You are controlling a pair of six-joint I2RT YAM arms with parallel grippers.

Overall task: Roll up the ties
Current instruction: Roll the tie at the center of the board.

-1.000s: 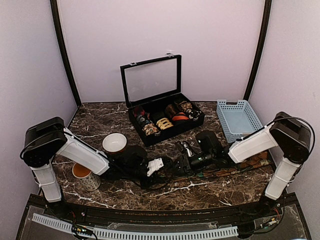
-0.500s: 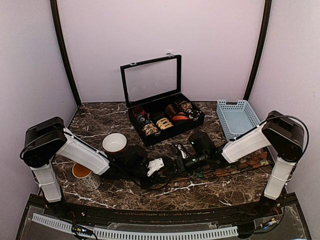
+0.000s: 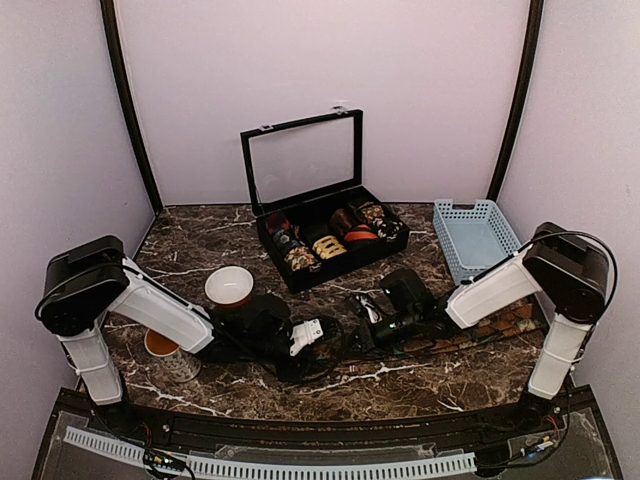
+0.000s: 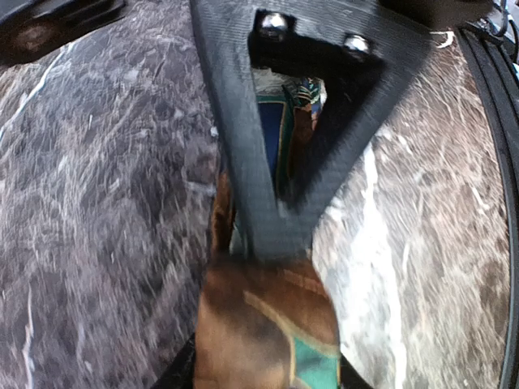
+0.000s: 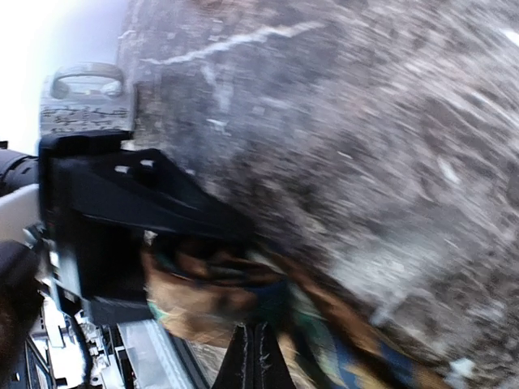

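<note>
One tie (image 3: pixel 500 325), brown and dark green with orange patches, lies stretched along the table's front right. Its left end is bunched between my two grippers. My left gripper (image 3: pixel 303 337) is low on the table, and in the left wrist view it (image 4: pixel 272 243) is closing on the tie's brown and green fabric (image 4: pixel 259 324). My right gripper (image 3: pixel 366 326) faces it from the right. In the blurred right wrist view its fingertips (image 5: pixel 255 352) are pressed together at the folded tie (image 5: pixel 211 292). The left gripper's black finger (image 5: pixel 122 211) shows just beyond.
A black box (image 3: pixel 300 275) with its glass lid raised stands at the back centre, holding several fabric coils. A blue basket (image 3: pixel 470 206) is at the back right. A white bowl (image 3: pixel 229 287) and an orange-lined cup (image 3: pixel 163 349) stand by the left arm.
My right gripper moved down to the tie and closed. My left gripper shifted a little left and toward the near edge.
</note>
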